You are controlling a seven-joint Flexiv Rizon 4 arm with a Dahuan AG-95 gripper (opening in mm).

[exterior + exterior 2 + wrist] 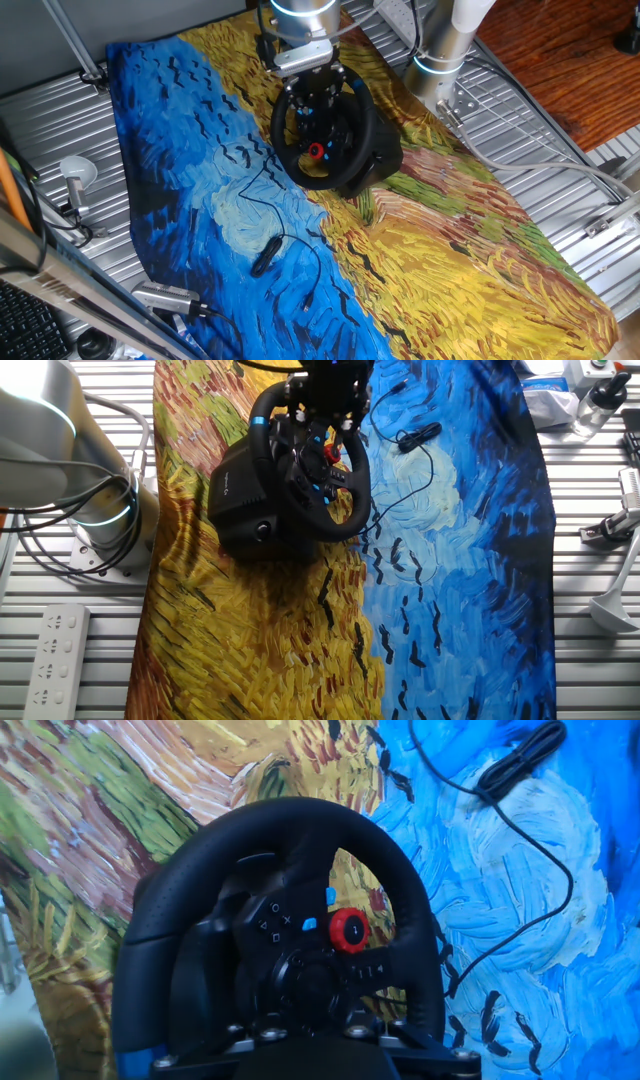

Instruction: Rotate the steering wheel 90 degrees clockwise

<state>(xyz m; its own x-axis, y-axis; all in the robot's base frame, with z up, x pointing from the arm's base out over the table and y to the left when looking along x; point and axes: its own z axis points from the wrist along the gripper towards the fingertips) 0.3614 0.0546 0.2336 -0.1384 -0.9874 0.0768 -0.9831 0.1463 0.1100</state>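
Painted cloth (pixel 450 260) lies loose under the wheel (pixel 323 130), so if my gripper (pixel 305 75), whose grip I cannot tell, pulls sideways, the base (pixel 240 495) may slide.

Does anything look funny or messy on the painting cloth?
Nothing is spilled or broken. The steering wheel sits on its base, with the tool at its rim. One loose bit: a small tied bundle of black cable lies on the blue part of the cloth, its thin wire trailing in loops toward the wheel.
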